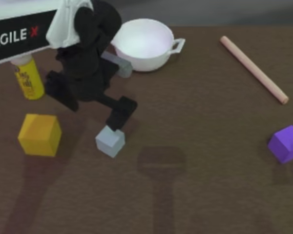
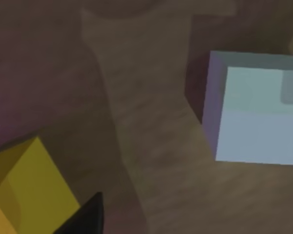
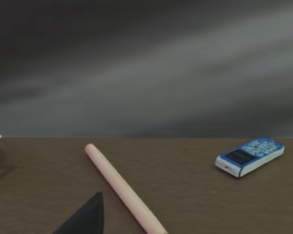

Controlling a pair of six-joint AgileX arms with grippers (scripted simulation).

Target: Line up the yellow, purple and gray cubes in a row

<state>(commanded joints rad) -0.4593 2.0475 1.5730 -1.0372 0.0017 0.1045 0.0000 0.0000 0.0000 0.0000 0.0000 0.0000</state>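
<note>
The gray cube (image 1: 110, 141) sits left of the table's middle, and it shows at the right of the left wrist view as a pale block (image 2: 256, 114). My left gripper (image 1: 118, 117) hovers just behind it, open and holding nothing; only one dark fingertip (image 2: 85, 219) shows in its wrist view. Further left rests the larger yellow cube (image 1: 39, 135), whose corner (image 2: 24, 190) appears beside that fingertip. The purple cube (image 1: 285, 144) lies alone at the far right edge. My right arm is out of the top view; its gripper (image 3: 146, 230) is open over the table, with one fingertip (image 3: 88, 217) in sight.
A white bowl (image 1: 144, 44) with a handle stands behind the left arm. A yellow pump bottle (image 1: 28, 78) is at the back left. A long pink rod (image 1: 254, 68) lies at the back right, seen also as the rod (image 3: 122, 187) near a blue phone (image 3: 249, 156).
</note>
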